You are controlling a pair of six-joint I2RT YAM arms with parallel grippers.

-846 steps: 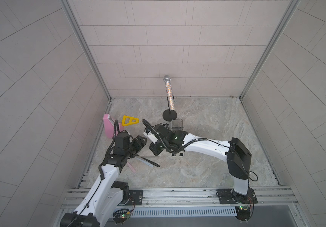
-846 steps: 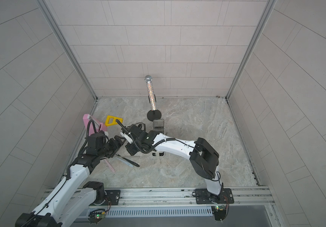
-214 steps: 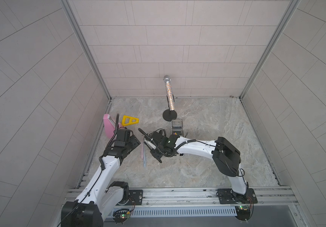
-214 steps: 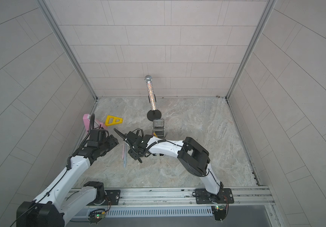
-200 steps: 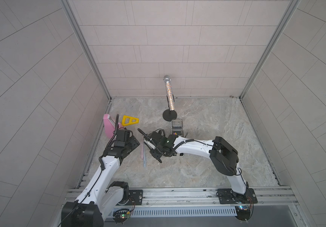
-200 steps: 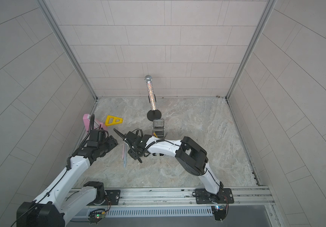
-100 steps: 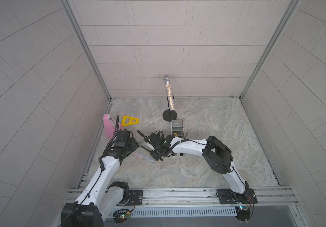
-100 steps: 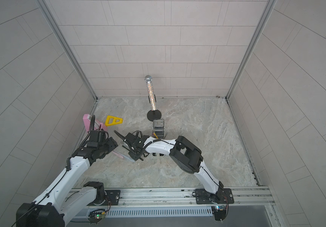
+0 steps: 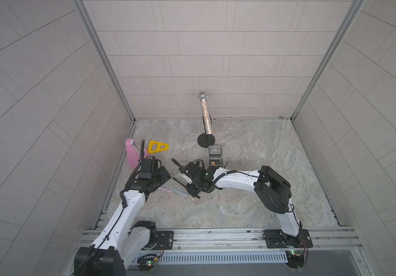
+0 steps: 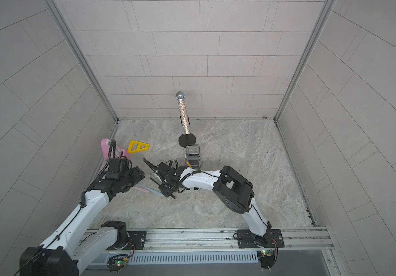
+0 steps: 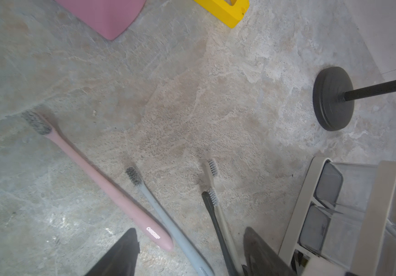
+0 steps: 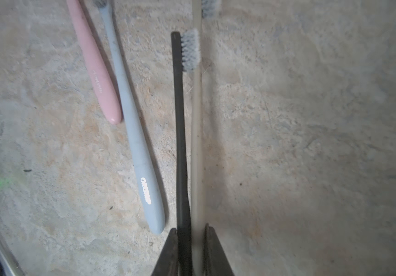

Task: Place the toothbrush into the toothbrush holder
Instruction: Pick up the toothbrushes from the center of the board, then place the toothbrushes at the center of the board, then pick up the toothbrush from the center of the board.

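The right gripper (image 12: pixel 190 228) clamps the black toothbrush (image 12: pixel 180 131) by its handle, a cream toothbrush (image 12: pixel 195 143) caught alongside, down at the tabletop (image 12: pixel 311 119); the left gripper (image 11: pixel 189 230) hangs open nearby. The grasp looks made; carrying it to the toothbrush holder (image 9: pixel 214 154), near behind, and slotting it in remain.

The black toothbrush (image 12: pixel 180 133) has white bristles (image 12: pixel 191 50); toothbrush holder (image 11: pixel 378 210) cream-white, microphone (image 9: pixel 205 114) glittery

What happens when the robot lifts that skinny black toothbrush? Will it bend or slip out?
Probably stiff: the black toothbrush looks straight along its whole length. It is thin and smooth, so it might twist or slip, more so because a cream toothbrush sits with it in the right gripper. Likely light too.
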